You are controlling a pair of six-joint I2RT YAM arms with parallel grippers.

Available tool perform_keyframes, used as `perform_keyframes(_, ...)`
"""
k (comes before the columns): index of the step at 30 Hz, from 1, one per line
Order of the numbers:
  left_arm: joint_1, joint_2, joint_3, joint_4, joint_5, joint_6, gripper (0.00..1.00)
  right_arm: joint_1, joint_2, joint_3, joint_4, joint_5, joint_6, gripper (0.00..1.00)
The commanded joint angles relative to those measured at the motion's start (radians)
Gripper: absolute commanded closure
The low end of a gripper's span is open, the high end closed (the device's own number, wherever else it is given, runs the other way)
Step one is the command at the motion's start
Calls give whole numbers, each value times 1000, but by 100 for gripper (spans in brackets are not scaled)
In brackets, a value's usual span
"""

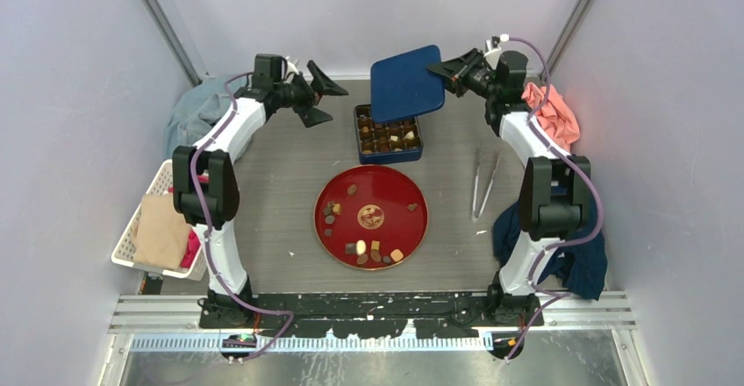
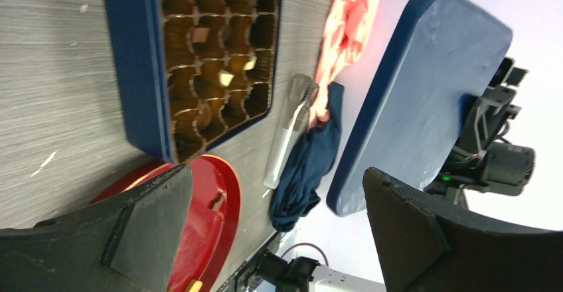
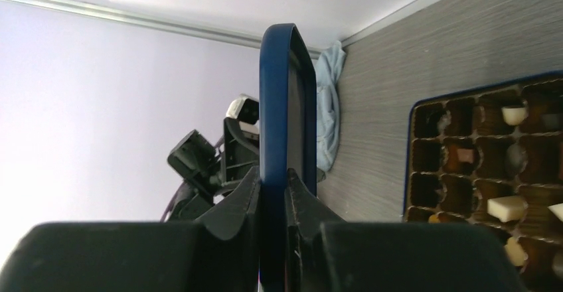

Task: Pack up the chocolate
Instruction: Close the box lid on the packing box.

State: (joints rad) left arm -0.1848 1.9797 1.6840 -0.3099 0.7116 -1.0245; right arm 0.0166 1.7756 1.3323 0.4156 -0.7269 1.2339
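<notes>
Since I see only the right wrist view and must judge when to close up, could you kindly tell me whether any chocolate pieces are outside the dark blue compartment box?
Observer: Yes, several assorted chocolate pieces lie on the round red plate, nearer the arms than the dark blue compartment box.
Operator: Thanks. My right gripper clamps the flat dark blue lid; is the left gripper holding anything?
Observer: No, it is open and empty, left of the box.
Operator: Is any tool lying nearby?
Observer: A pair of metal tweezers lies on the grey table, right of the box.
</notes>
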Motion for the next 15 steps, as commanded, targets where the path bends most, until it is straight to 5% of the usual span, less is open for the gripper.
perform_keyframes(1,4,-78,-26,-74,-57,87,0,19,92,161,-153,-67,-132,99)
perform_keyframes(7,4,-94,-76,-86,-113,102,0,87,229,396,-520,-101,-367,99)
perform_keyframes(12,4,-130,-147,-52,-202,116,0,108,276,365,-382,-142,-260,99)
perform_keyframes(15,4,-141,-189,-2,-213,100,2,121,298,307,-144,-160,-109,99)
